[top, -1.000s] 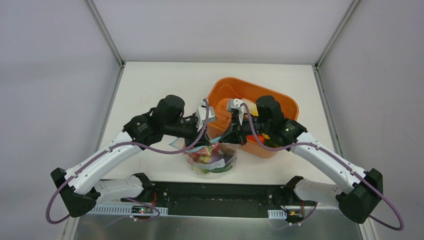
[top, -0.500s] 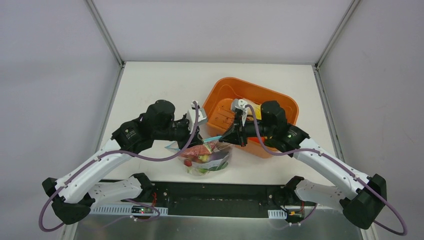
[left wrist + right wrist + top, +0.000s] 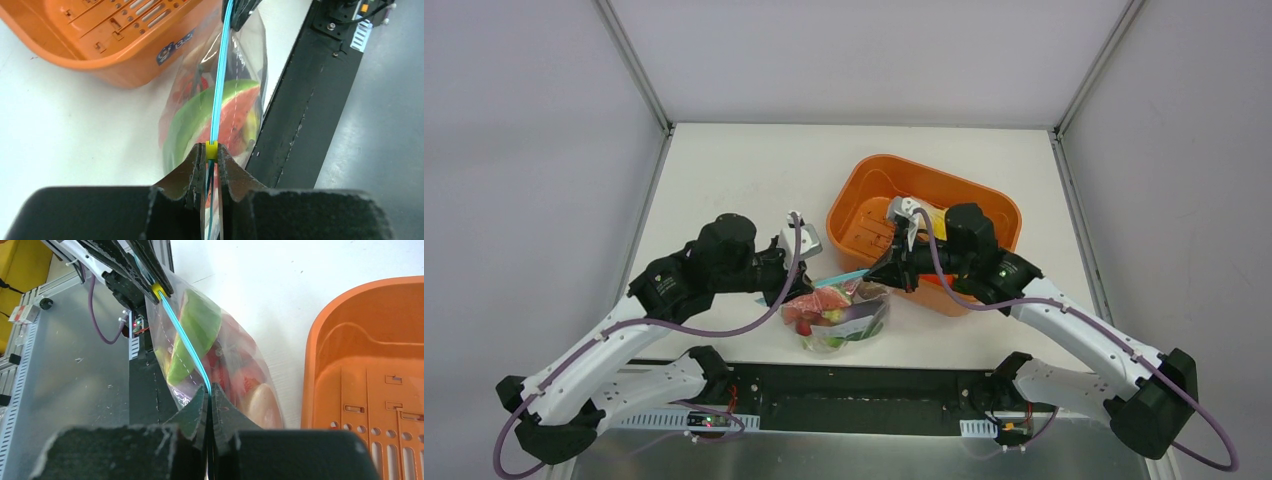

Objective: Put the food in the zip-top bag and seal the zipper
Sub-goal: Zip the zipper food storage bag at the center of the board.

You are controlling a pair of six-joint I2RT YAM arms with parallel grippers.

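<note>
The zip-top bag hangs between both grippers near the table's front edge, full of food: a watermelon slice, red pieces and a pale piece. The zipper is stretched taut as a thin blue line. My left gripper is shut on the zipper's left end, with a small yellow slider between its fingertips. My right gripper is shut on the zipper's right end. In the top view the left gripper and the right gripper hold the bag's mouth between them.
The orange plastic tub stands just behind and right of the bag, a yellow piece still in it behind my right wrist. The black base rail runs along the table's near edge under the bag.
My left gripper has slid left along the zipper, away from the right gripper. The blue strip now shows stretched between them. The right gripper has held still.
</note>
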